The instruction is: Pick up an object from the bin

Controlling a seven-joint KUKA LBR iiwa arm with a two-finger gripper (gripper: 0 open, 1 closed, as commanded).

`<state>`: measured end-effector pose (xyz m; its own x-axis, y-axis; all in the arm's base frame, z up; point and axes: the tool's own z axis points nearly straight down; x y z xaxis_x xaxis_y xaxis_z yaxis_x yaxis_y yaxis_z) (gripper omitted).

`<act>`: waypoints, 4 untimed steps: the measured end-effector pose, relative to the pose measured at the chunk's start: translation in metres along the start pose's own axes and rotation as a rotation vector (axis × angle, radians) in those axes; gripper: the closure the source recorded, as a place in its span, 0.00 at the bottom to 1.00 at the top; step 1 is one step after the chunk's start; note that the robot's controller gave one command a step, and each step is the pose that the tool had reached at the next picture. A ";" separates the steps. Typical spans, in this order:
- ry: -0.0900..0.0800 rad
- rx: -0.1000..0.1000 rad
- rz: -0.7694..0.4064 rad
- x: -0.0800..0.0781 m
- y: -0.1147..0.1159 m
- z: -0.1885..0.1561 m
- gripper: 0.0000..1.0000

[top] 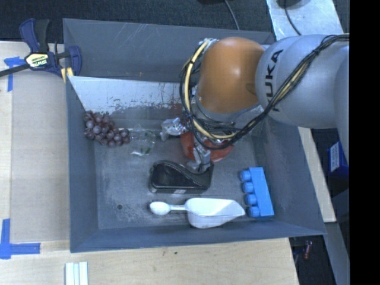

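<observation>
The black, glossy, low-slung plastic thing (pixel 178 178) lies near the middle of the grey metal bin (pixel 83 183), flat on the floor, its long axis running from 9 to 3 o'clock. My gripper (pixel 202 159) hangs at its 3 o'clock end, tip right at that end's upper edge. I can't make out whether it touches. Whether my hand is set wide or narrow I cannot tell either, and nothing shows as held in it.

At about 2 o'clock from my tip sits a red rounded object (pixel 223 152), half hidden under my wrist cables. It is as near as the black piece, so I judge the pick lies between these two. For the black one, the body stretches off toward 9 o'clock from my hand, so a grip across its short width looks the likelier fit.

Farther out:
- A white plastic scoop (pixel 208 211) lies just beside the black thing at 6 o'clock, parallel to it.
- A blue studded toy brick (pixel 256 192) lies at 4 o'clock.
- My gripper's other silvery finger is at 11 o'clock.
- A bunch of dark purple grapes (pixel 104 129) sits well apart at 10 o'clock.
</observation>
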<state>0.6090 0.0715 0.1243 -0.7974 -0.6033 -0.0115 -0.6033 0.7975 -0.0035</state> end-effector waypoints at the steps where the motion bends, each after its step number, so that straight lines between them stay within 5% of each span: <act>1: -0.012 0.009 0.129 0.007 -0.010 -0.051 0.00; 2: 0.003 -0.007 -0.151 -0.005 -0.012 0.044 0.00; 3: -0.032 0.024 -0.034 0.006 -0.043 -0.043 0.00; 4: 0.002 -0.010 -0.028 0.013 -0.031 0.058 0.00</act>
<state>0.6181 0.0388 0.0666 -0.7805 -0.6251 -0.0097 -0.6251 0.7805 0.0063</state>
